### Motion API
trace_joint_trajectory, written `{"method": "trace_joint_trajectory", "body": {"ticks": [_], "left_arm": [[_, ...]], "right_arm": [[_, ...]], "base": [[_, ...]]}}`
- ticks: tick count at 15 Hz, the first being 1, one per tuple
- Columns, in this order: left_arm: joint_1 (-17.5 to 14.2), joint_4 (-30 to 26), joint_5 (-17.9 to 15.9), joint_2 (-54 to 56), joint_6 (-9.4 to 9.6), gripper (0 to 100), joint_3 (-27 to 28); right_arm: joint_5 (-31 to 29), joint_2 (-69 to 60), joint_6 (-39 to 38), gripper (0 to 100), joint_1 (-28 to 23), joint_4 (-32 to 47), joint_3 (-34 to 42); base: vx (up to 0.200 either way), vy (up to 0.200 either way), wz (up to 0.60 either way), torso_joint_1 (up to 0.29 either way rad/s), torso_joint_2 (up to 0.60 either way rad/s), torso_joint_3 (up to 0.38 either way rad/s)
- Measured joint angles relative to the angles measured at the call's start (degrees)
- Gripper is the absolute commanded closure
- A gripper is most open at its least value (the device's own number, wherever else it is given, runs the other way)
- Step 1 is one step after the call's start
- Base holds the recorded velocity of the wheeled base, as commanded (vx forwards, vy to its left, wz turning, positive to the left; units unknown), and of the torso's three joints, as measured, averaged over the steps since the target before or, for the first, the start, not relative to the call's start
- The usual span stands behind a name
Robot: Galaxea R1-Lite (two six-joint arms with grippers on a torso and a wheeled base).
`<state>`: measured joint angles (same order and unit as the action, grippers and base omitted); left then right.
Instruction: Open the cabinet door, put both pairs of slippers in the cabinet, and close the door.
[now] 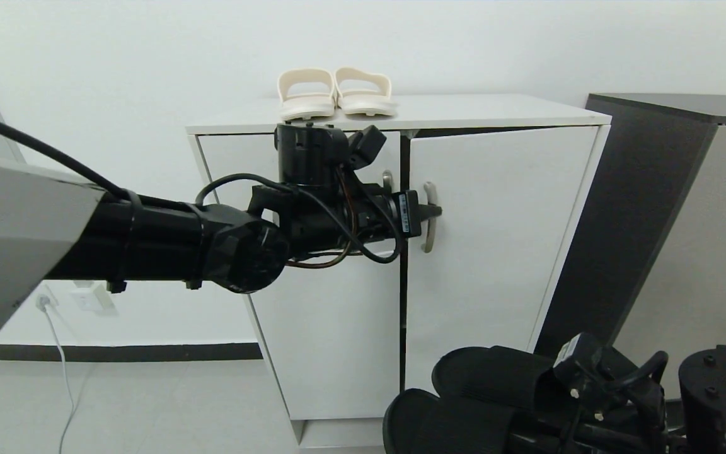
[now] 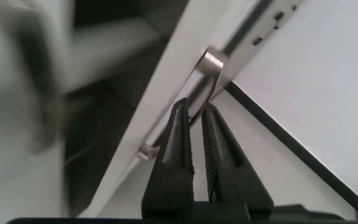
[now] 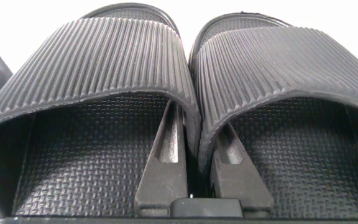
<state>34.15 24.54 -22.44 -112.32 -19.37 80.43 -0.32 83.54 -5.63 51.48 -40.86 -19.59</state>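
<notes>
A white two-door cabinet [image 1: 501, 265] stands against the wall. A pair of cream slippers [image 1: 336, 94] rests on its top. My left gripper [image 1: 433, 211] [image 2: 194, 109] is shut on the right door's metal handle [image 1: 428, 238] [image 2: 211, 61]. That door stands slightly ajar, and the left wrist view shows the dark interior past its edge. Low at the front right, a pair of black ribbed slippers [image 1: 464, 391] [image 3: 104, 68] is held side by side. My right gripper [image 3: 196, 121] is shut on their two adjoining inner sides, one finger inside each slipper.
A dark grey cabinet [image 1: 653, 221] stands directly right of the white one, close to the right door's hinge side. The left door [image 1: 331, 328] is closed and its handle [image 1: 388, 181] sits behind my left wrist. A wall socket with a cable [image 1: 89, 299] is low on the left.
</notes>
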Motion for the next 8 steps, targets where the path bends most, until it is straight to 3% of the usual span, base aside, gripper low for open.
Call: {"method": "trace_joint_trajectory", "body": {"ticks": [8], "left_arm": [[1.7,0.2,0.2,9.9,0.16,100,-9.4]], "right_arm": [[0.1,-2.1,1.6,100,0.5,-0.1,0.9]], "base": [[0.000,0.000,0.00,0.000,0.00,0.000]]}}
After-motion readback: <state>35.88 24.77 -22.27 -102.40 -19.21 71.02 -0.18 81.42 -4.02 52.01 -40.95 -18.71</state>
